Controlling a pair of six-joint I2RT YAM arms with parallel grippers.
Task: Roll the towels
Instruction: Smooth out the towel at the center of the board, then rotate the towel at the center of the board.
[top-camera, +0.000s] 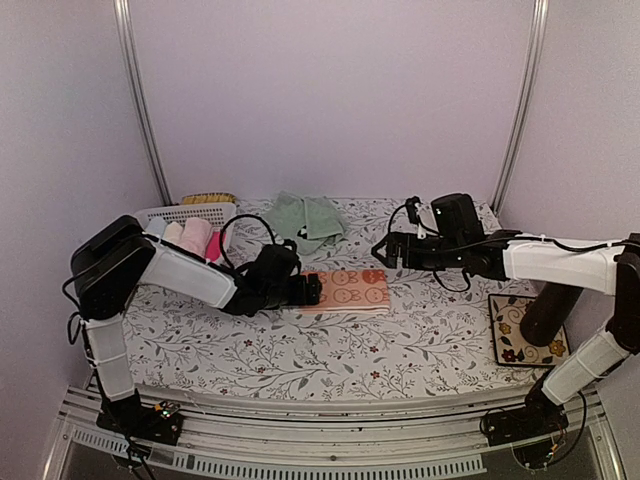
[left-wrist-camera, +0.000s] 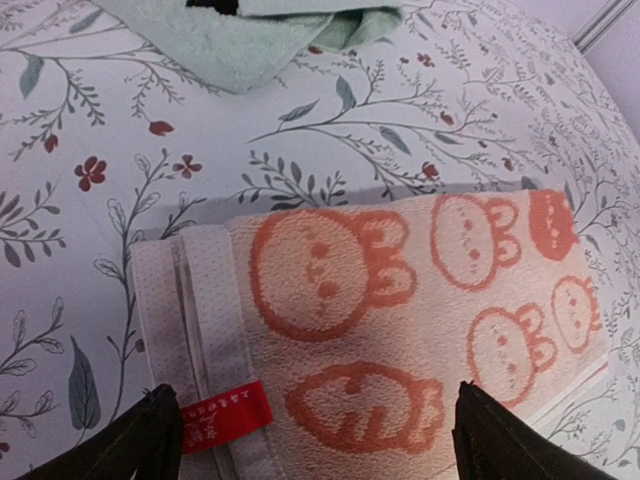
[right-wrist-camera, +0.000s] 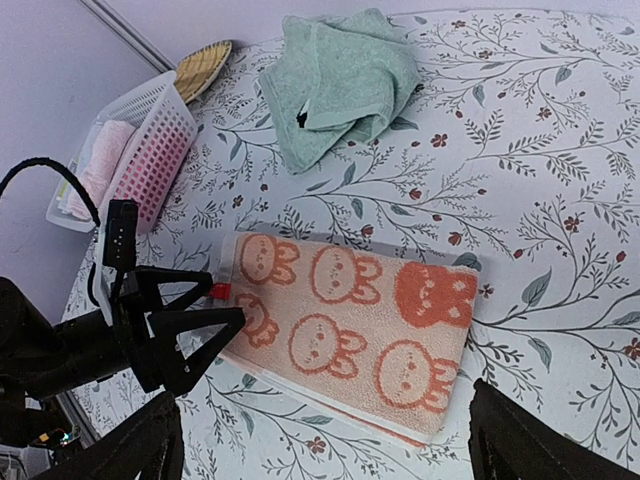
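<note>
While the folded orange-salmon patterned cloth towel (top-camera: 352, 291) is laid at desk centre, left claw (top-camera: 313, 290) spread at its left end, right claw (top-camera: 385, 252) spread near its right end, crumpled mint-green cloth towel (top-camera: 308, 222) seen near far edge.

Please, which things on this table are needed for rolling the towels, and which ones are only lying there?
For the job:
orange rabbit-print towel, folded flat
mint green towel, crumpled at the back

Only lying there:
white lattice basket holding pink rolls
woven straw-coloured piece behind the basket
flowered mat at the right edge
</note>
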